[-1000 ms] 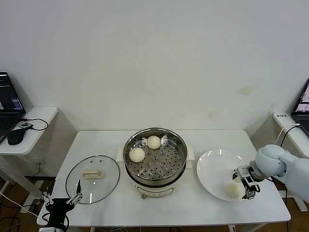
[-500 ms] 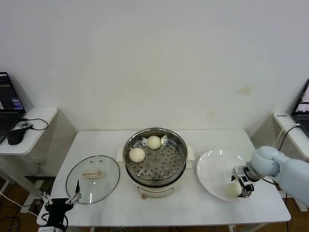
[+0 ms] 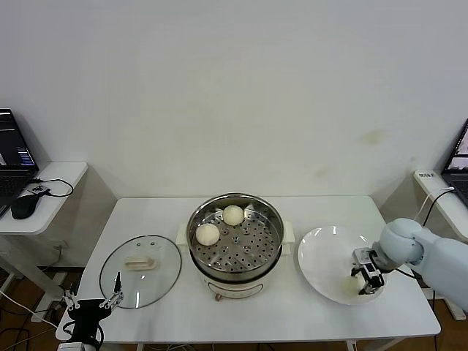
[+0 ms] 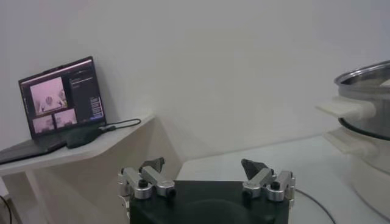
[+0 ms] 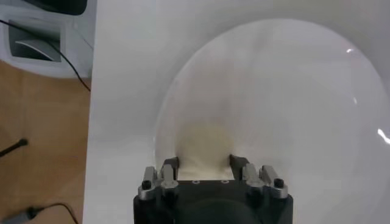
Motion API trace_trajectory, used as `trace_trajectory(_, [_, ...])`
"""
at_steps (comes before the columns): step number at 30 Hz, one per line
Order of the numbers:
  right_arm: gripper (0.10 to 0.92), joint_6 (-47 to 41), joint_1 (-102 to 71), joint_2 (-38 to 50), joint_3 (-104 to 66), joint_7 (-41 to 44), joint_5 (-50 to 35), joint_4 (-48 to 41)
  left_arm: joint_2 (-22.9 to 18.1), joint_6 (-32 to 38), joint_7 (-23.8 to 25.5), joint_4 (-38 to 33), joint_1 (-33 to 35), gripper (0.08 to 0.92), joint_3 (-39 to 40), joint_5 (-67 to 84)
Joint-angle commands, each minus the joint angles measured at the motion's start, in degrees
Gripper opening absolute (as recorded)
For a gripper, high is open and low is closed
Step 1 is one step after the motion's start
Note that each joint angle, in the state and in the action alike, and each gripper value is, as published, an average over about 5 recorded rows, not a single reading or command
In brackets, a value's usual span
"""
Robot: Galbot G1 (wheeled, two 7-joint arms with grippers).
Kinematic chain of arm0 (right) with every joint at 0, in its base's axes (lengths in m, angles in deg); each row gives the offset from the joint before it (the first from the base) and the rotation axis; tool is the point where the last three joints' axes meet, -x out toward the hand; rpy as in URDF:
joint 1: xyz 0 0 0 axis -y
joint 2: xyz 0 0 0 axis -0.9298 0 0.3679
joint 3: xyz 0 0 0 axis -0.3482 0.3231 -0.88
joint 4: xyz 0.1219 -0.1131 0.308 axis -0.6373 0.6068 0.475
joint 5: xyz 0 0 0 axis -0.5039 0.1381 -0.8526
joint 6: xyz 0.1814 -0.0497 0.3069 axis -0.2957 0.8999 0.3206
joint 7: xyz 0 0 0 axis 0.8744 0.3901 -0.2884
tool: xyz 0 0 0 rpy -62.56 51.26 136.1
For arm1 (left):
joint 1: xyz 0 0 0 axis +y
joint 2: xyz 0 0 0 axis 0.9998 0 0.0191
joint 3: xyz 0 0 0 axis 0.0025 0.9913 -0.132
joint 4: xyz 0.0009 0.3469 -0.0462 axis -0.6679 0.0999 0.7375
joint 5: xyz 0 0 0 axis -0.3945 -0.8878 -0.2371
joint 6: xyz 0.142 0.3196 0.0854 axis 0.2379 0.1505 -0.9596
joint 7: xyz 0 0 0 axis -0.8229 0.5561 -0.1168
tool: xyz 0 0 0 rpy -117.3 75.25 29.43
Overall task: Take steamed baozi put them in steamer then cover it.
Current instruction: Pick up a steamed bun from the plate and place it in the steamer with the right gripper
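The steamer stands mid-table with two baozi on its perforated tray, one at the left and one at the back. My right gripper is low over the white plate. It is shut on a third baozi, whose sides touch both fingers in the right wrist view. No fourth baozi shows. The glass cover lies flat on the table left of the steamer, its handle up. My left gripper is open and empty, parked at the table's front left corner.
A side table with a laptop and mouse stands at the left. Another laptop and a power strip are at the right. The steamer's rim and side handle show in the left wrist view.
My right gripper has come down a little and closed on the baozi between its fingers. The left arm has not moved.
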Motion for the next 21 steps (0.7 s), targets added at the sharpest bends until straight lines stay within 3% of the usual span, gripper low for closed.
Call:
trace_trajectory(1, [0.543, -0.55, 8.16, -0.11, 0.43, 1.16, -3.37, 0.38, 0.12, 0.01, 0.04, -0.16, -0.18, 0.823, 0.17, 0.09])
trace_trajectory(10, [0.551, -2.29, 32.05, -6.56, 9.89, 1.13, -11.65, -3.38, 0.47, -0.04, 0.06, -0.8, -0.39, 0.823, 0.4, 0.22])
trace_trajectory(21, [0.554, -5.35, 48.19, -24.2, 19.27, -1.91, -20.14, -4.91, 0.55, -0.02, 0.03, -1.26, -0.46, 0.823, -0.01, 0.49])
